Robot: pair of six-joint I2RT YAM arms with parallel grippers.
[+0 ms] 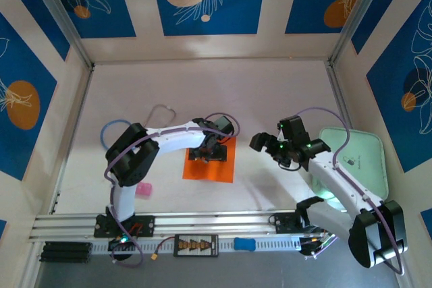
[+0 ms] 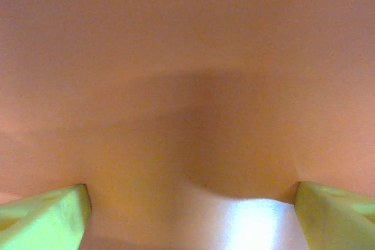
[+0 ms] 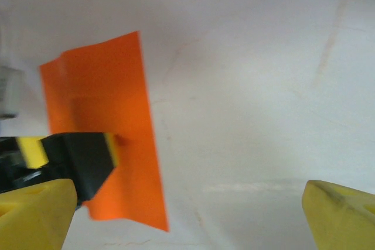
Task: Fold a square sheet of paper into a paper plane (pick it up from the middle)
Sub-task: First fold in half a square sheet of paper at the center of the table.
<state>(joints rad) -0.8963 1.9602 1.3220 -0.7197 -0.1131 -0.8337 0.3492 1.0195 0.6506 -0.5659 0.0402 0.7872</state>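
The square sheet of paper (image 1: 219, 166), bright orange, lies on the white table in front of the left arm. My left gripper (image 1: 208, 153) is down on the sheet's far half, fingers spread wide. In the left wrist view the sheet (image 2: 187, 57) bows up slightly between the yellow fingertips (image 2: 47, 215), and my left gripper (image 2: 193, 218) is open. My right gripper (image 1: 270, 144) hovers open to the right of the sheet, apart from it. In the right wrist view the sheet (image 3: 129, 168) lies at the left with a left-arm finger (image 3: 82, 156) on it, and my right gripper (image 3: 190, 215) is over bare table. The paper plane is out of view.
A pale green rounded tray (image 1: 368, 156) sits at the right under the right arm. A small pink block (image 1: 144, 189) lies near the left arm's base. A blue cable loop (image 1: 108, 129) lies at the left. Patterned walls enclose the table on three sides.
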